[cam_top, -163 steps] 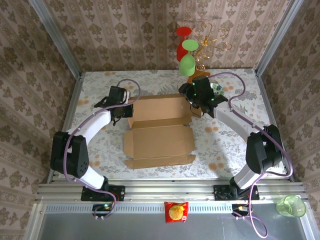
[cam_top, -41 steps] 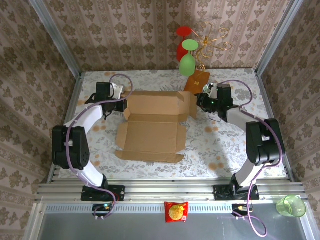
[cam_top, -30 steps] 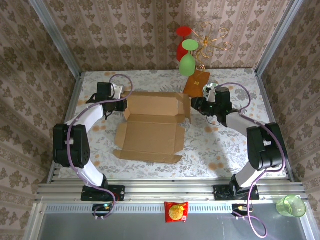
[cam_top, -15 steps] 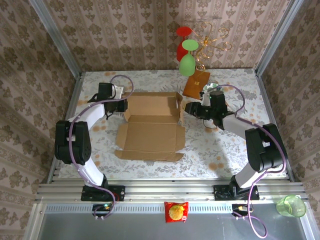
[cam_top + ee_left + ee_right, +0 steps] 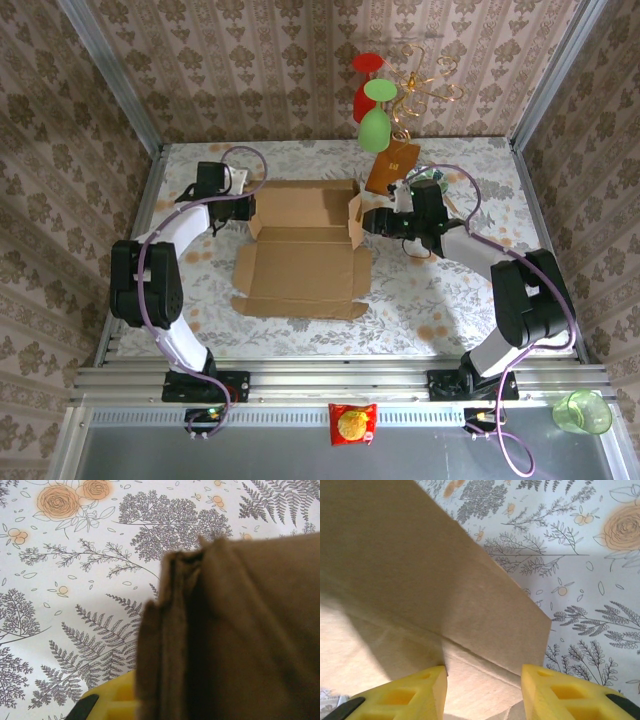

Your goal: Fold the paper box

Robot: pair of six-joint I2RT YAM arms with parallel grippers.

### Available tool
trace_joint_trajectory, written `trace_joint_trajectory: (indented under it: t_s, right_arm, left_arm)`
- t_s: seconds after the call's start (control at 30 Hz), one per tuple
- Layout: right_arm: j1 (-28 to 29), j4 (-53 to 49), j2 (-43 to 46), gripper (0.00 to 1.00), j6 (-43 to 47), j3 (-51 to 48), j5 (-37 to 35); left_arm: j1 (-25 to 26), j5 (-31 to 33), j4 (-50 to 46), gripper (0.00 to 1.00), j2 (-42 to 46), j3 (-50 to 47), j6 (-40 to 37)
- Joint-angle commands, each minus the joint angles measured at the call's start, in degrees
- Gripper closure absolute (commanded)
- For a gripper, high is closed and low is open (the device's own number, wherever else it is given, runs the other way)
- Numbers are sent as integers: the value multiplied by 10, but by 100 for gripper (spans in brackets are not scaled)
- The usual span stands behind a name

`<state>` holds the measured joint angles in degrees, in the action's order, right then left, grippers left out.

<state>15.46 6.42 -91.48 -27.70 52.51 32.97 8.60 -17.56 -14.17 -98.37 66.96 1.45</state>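
Observation:
The paper box (image 5: 305,265), a brown corrugated sheet with creased flaps, lies open in the middle of the table. Its back panel (image 5: 300,205) is raised. My left gripper (image 5: 243,208) is shut on the folded left edge of that panel; in the left wrist view the cardboard edge (image 5: 175,640) hides all but one yellow finger (image 5: 107,700). My right gripper (image 5: 362,221) sits against the right side flap (image 5: 355,212), which stands upright. In the right wrist view the right gripper (image 5: 482,692) is open, and the flap's face (image 5: 470,615) lies just ahead of its fingers.
A wire rack with red and green glasses (image 5: 385,90) stands at the back right with an orange-brown square at its foot. A snack packet (image 5: 352,422) and a green cup (image 5: 582,410) lie beyond the front rail. Patterned walls close in the left, right and back.
My right gripper has moved lower and toward the front, pushing the right side flap up and inward, and closed partly. The left gripper keeps its hold on the left edge.

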Motion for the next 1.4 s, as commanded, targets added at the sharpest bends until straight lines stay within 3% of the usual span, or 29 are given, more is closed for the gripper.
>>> trace_joint_trajectory:
  t_s: [0.0,0.67,0.87,1.07,1.37]
  right_arm:
    - [8,-35,15,55,45,28,-12]
    - [43,-123,-25,50,142,111,-56]
    - [63,-135,-40,51,165,132,-123]
    - [91,-147,-56,51,183,154,-243]
    - [120,-138,-98,54,188,179,-331]
  left_arm:
    - [5,-6,-13,100,-6,20,-14]
    - [15,-12,-30,100,-5,27,-38]
    - [17,-12,-32,100,-9,30,-42]
    - [24,-6,-37,100,-13,34,-48]
    - [31,5,-45,100,-24,40,-59]
